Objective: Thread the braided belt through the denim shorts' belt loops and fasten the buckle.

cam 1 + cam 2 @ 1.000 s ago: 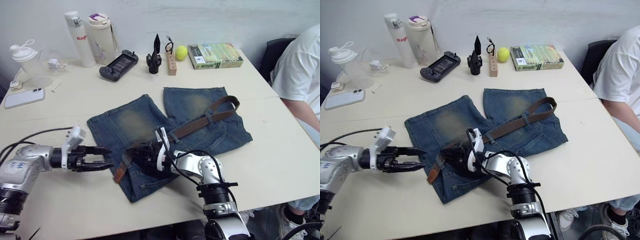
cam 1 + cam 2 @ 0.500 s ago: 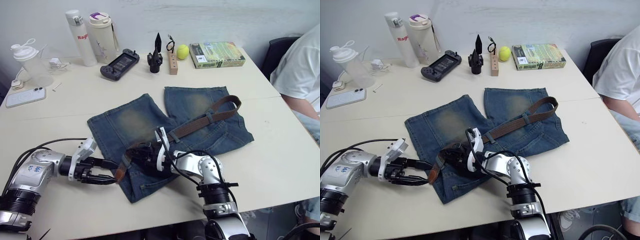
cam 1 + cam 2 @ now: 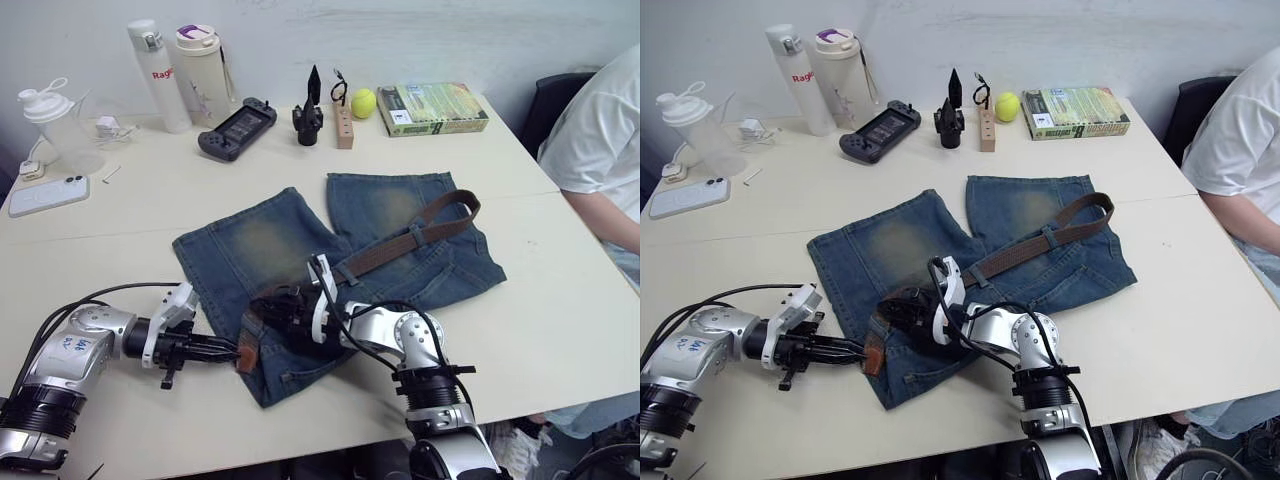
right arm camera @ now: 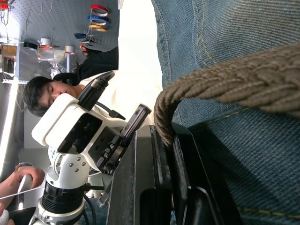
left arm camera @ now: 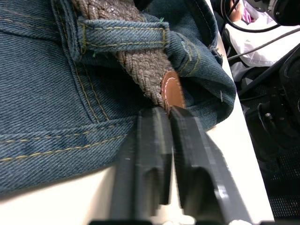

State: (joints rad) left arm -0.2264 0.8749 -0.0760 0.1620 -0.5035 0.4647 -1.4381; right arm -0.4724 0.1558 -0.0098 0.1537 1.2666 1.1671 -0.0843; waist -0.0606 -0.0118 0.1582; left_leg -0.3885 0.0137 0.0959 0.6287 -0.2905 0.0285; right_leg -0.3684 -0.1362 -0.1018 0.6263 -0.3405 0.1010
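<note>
The denim shorts [image 3: 270, 240] lie flat mid-table, legs pointing away. Across them runs the braided belt [image 3: 400, 245], from the right leg down to the waistband at the near left. In the left wrist view it passes under a belt loop [image 5: 124, 37] and ends in a brown leather tip [image 5: 172, 91]. My left gripper [image 3: 232, 350] is shut on that tip at the shorts' left edge, the fingers [image 5: 150, 140] pinching it. My right gripper [image 3: 265, 303] rests on the waistband just beside it, shut on the braided part [image 4: 225, 79]. The buckle is hidden.
Along the far edge stand two bottles [image 3: 150, 75], a shaker cup [image 3: 55, 125], a game controller [image 3: 235, 128], a tennis ball [image 3: 362, 103] and a green box [image 3: 432, 110]. A phone [image 3: 48, 195] lies far left. A person in white [image 3: 600, 150] sits at the right.
My left gripper has come down and toward the near side, from open in the air by the shorts' left edge, and shut on the belt's leather tip. The right gripper has held still on the belt.
</note>
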